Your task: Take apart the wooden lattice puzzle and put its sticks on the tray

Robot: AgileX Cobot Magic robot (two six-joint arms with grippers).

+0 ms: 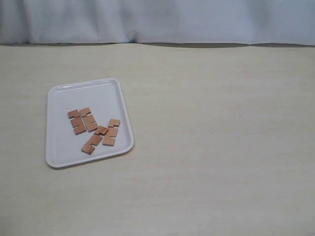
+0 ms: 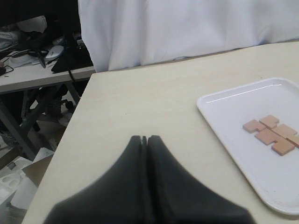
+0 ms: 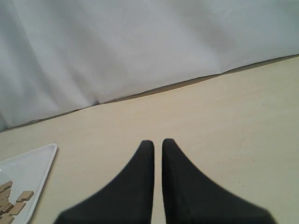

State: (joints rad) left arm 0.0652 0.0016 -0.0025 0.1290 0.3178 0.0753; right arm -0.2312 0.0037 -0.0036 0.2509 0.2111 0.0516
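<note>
No assembled lattice puzzle shows; its reddish-brown notched sticks [image 1: 89, 119] lie loose and flat on the white tray [image 1: 61, 147] at the left of the table. Two sticks lie side by side, and two more [image 1: 111, 132] sit beside them, nearer the tray's front right corner. In the left wrist view my left gripper [image 2: 144, 138] is shut with nothing in it, over bare table beside the tray [image 2: 229, 116] and its sticks [image 2: 273, 134]. My right gripper [image 3: 158, 141] is shut and empty, well away from the tray [image 3: 28, 168]. Neither gripper appears in the exterior view.
A white curtain [image 1: 157, 19] hangs behind the table's far edge. The left wrist view shows the table's side edge [image 2: 70, 135], with a cluttered desk [image 2: 37, 60] and boxes on the floor beyond it.
</note>
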